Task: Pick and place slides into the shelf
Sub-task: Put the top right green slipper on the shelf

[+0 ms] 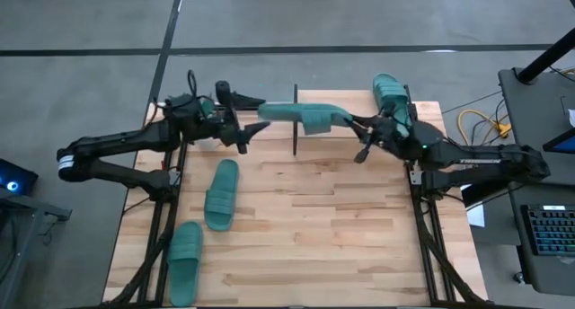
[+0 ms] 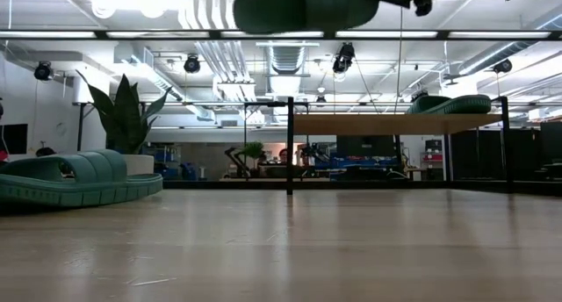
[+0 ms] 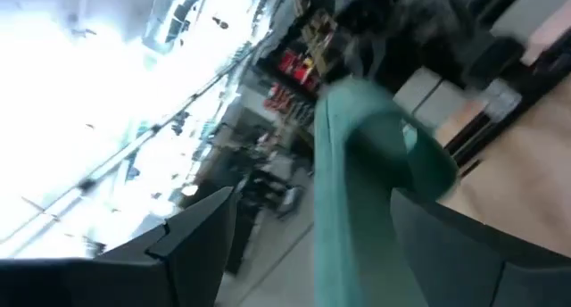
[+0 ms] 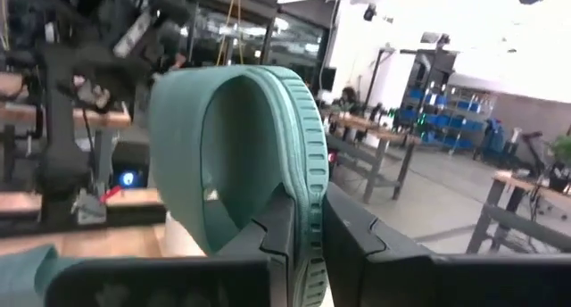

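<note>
A teal slide [image 1: 305,114] hangs in the air between both arms, above the left end of the shelf [image 1: 422,111]; in the low view this slide [image 2: 299,8] is high above the board [image 2: 395,124]. My right gripper [image 1: 356,126] is shut on its right end. My left gripper [image 1: 247,119] is open, its fingers standing on either side of the slide's left end [image 3: 357,155]. A second slide [image 1: 391,98] lies flat on the shelf's top board. Two more slides [image 1: 220,194] [image 1: 186,251] lie sole-down on the table's left half. My right gripper [image 4: 312,219] pinches the slide's sole at its rim [image 4: 312,178], one finger on the footbed side by the strap [image 4: 223,137] and one on the underside. It comes level from the table's right, along the slide. The slide is lifted clear. My left gripper: I cannot tell whether it touches the slide.
The shelf's thin black legs [image 2: 290,144] stand at the table's far edge, with open room under the board. A plant [image 2: 127,118] and room fittings show beyond the table. The table's near and right parts [image 1: 341,237] are bare wood.
</note>
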Available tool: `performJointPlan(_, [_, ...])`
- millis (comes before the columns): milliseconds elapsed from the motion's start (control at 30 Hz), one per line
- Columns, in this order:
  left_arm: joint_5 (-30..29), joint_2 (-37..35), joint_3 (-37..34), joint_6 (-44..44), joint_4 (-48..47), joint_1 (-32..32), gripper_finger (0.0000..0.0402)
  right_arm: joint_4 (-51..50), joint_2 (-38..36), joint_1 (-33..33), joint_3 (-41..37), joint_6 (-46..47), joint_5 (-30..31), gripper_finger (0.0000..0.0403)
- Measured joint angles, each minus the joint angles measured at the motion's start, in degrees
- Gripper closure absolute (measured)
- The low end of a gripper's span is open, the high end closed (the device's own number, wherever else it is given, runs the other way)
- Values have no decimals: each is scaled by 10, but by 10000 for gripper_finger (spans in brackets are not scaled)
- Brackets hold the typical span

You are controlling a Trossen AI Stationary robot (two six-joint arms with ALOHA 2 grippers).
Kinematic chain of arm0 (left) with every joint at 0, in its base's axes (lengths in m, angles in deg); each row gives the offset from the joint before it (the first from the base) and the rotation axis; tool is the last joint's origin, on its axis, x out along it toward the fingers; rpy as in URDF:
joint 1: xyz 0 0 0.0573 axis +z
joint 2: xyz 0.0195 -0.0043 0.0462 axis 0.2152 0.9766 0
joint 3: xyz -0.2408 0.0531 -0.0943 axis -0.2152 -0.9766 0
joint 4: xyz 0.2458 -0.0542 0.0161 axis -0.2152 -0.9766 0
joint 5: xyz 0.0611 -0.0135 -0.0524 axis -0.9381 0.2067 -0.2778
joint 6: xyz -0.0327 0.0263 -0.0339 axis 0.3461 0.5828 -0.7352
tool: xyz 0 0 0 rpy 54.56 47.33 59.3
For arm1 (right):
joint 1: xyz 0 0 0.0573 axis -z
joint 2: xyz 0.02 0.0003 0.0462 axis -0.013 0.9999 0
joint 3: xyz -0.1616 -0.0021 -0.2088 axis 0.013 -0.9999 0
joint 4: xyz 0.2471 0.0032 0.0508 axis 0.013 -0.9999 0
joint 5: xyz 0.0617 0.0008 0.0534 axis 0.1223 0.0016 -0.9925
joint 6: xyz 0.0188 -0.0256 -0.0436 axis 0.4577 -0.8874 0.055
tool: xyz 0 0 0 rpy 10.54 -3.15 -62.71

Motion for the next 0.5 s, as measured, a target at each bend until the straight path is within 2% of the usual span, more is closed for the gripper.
performJointPlan(133, [-38,-2,-1,68,-2,0,121,-29,-55,22,1,11,-2,377])
performJointPlan(267, [-75,23,-2,181,31,-5,121,-79,-101,46,1,48,-6,379])
performJointPlan(500, [-177,82,-3,378,138,-10,121,-119,-143,57,1,87,-5,379])
